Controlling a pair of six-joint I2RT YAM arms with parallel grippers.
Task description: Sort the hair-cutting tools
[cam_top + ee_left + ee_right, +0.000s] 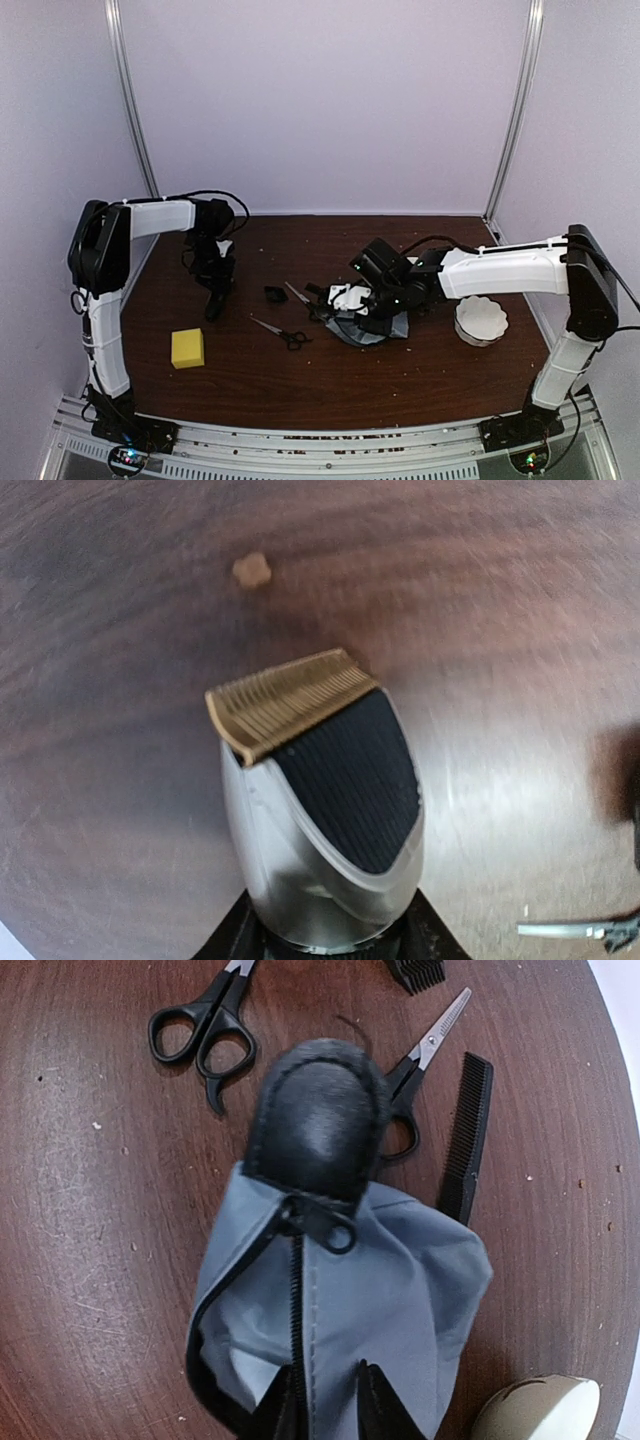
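Left hand [216, 292] tight around ribbed clipper [345, 780] (golden toothed tip [290, 698]); right hand [326, 1402] tight on grey pouch [400, 1295].

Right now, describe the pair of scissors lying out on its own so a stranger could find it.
On the brown table, find the grey pouch in the middle and the yellow block to its left. The scissors lie between them. Unlike the other pair, which is partly hidden by the pouch, nothing touches them.
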